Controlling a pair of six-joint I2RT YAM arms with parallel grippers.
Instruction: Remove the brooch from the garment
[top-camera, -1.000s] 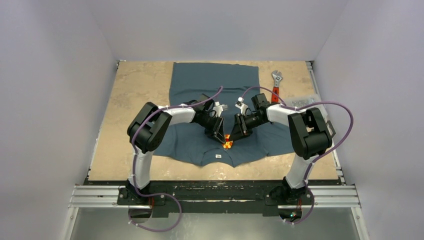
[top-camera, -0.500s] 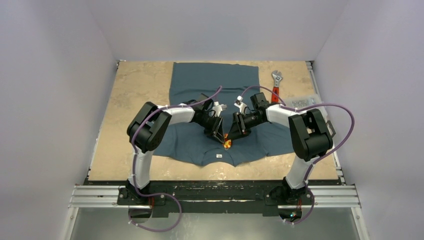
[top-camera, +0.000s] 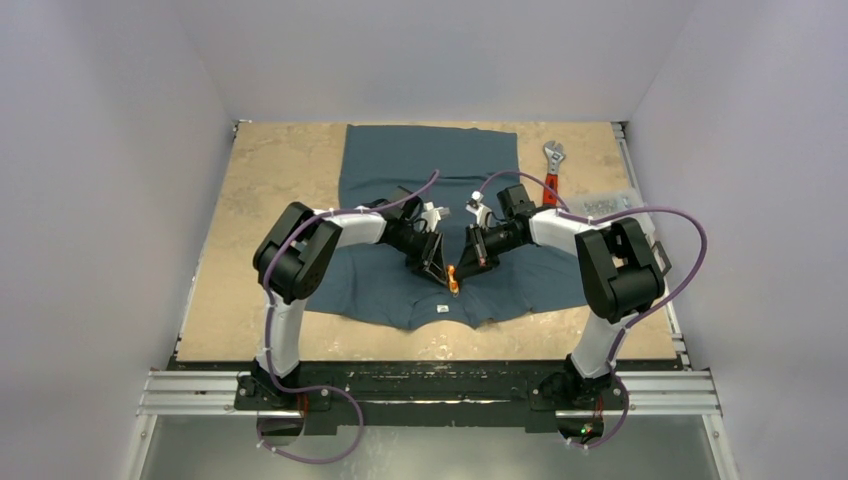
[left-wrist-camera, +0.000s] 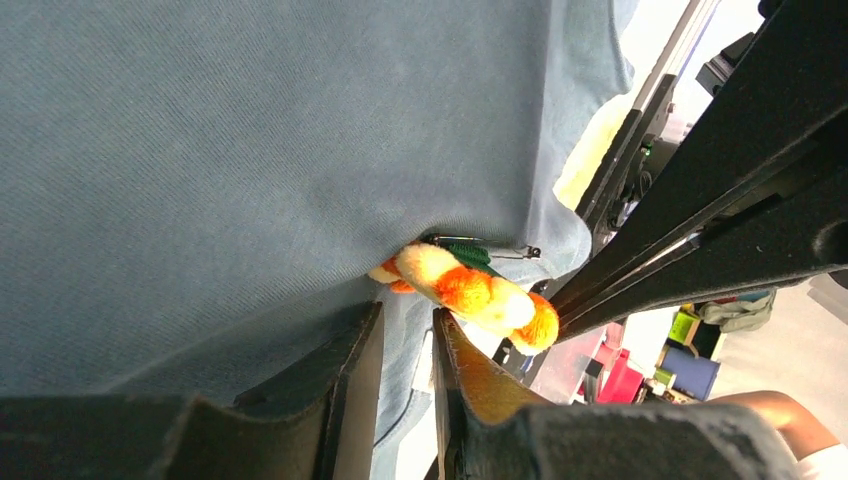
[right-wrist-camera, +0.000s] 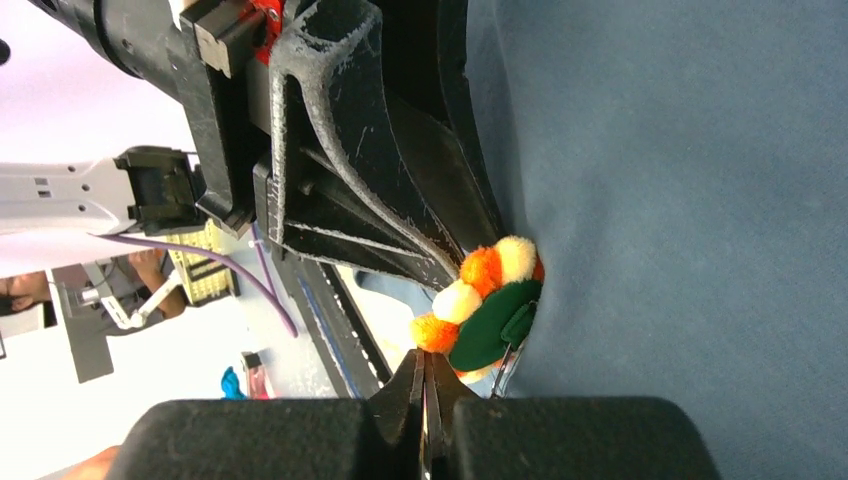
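Note:
The dark slate-blue garment (top-camera: 430, 165) lies spread on the table. The brooch (top-camera: 453, 278), a fluffy yellow-orange ring, hangs edge-on just above the collar. In the left wrist view, my left gripper (left-wrist-camera: 408, 325) is slightly open just below the brooch (left-wrist-camera: 465, 285). In the right wrist view, my right gripper (right-wrist-camera: 425, 365) is shut at the rim of the brooch (right-wrist-camera: 490, 300), whose green felt back and metal pin show against the garment (right-wrist-camera: 680, 200). In the top view, the left gripper (top-camera: 445, 273) and right gripper (top-camera: 461, 270) meet tip to tip.
A red-handled adjustable wrench (top-camera: 552, 165) lies at the shirt's far right. A clear bag of small parts (top-camera: 610, 203) lies by the right edge. The white neck tag (top-camera: 441, 308) shows inside the collar. Grey walls enclose the tan table (top-camera: 270, 180).
Both grippers have moved slightly; the brooch has turned from flat to edge-on.

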